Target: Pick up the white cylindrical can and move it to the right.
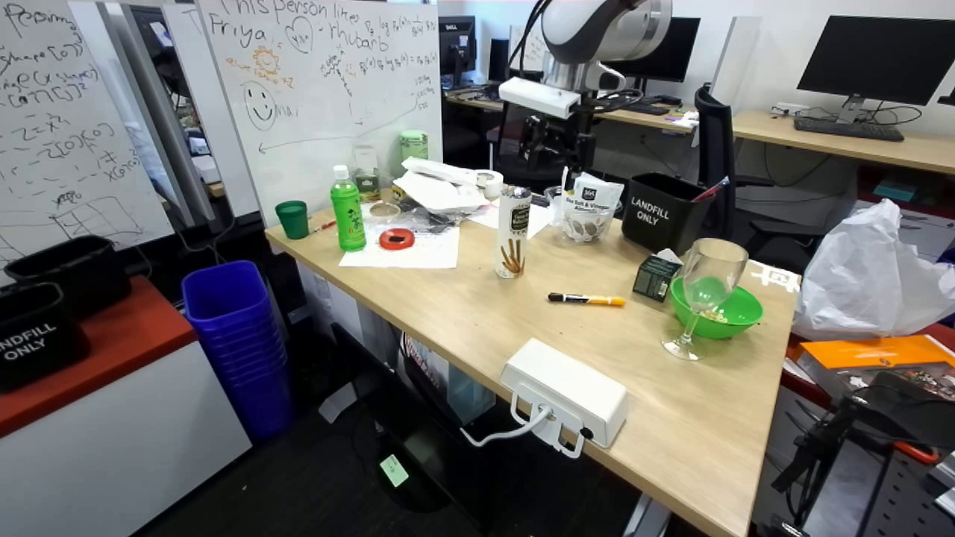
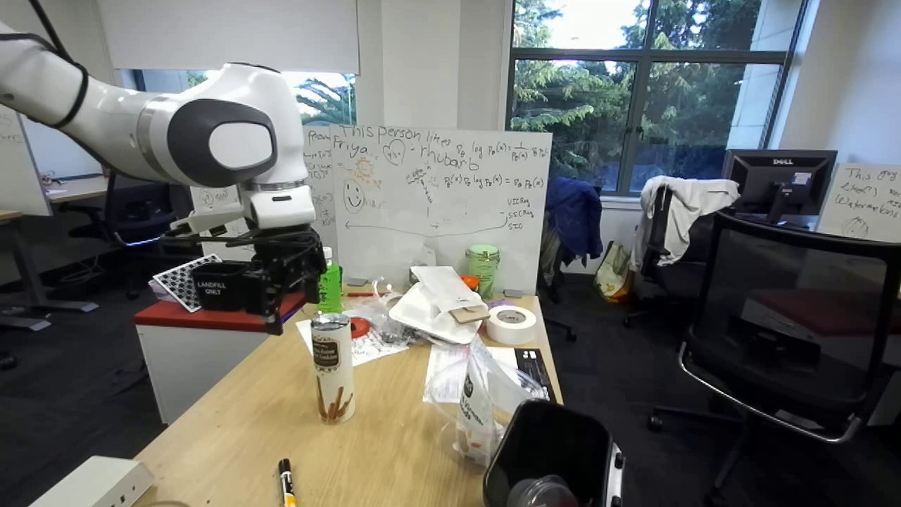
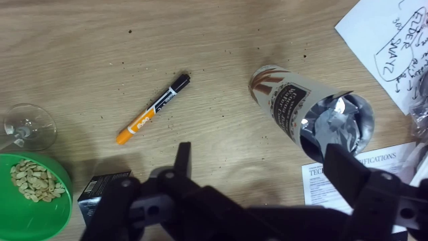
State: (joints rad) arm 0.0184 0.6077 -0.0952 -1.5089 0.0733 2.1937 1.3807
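Can point(image 1: 512, 233), upright, near parted fingers point(image 3: 346, 175)

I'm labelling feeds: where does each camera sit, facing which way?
An exterior view: behind the white rectangular box, facing across the wooden table; white arm, black pincer.
An exterior view: behind the black plastic bin, facing the whiteboard; arm, pincer.
Wrist view: above the table, facing down; pincer.
All views share the white cylindrical can.

Arm point(image 2: 186, 134) bent, gripper point(image 3: 260, 159) pointing downward, spread wide.
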